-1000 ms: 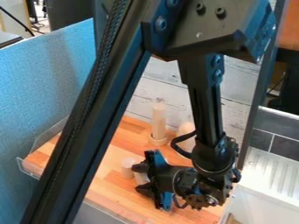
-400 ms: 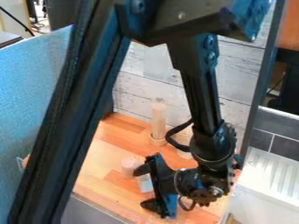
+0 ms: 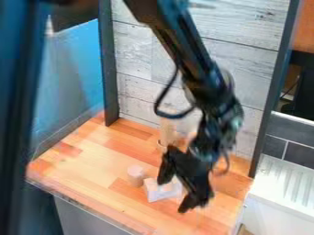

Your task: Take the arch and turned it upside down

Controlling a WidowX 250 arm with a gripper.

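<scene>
The gripper (image 3: 176,193) hangs low over the right half of the wooden table, its fingers spread apart. Just left of it and partly behind one finger lies a whitish block (image 3: 160,191), which looks like the arch; its curved cutout cannot be made out. Whether a finger touches the block cannot be told.
A short pale cylinder (image 3: 136,175) stands left of the whitish block. Farther back, a tall pale cylinder (image 3: 167,131) rises near the plank wall, partly behind the arm. The wooden table (image 3: 92,158) has a front edge, and a white ridged surface lies at the right.
The gripper has shifted right and tilted, its fingers staying apart. More of the whitish block shows now, and the upper arm has swung left, uncovering the table's left side.
</scene>
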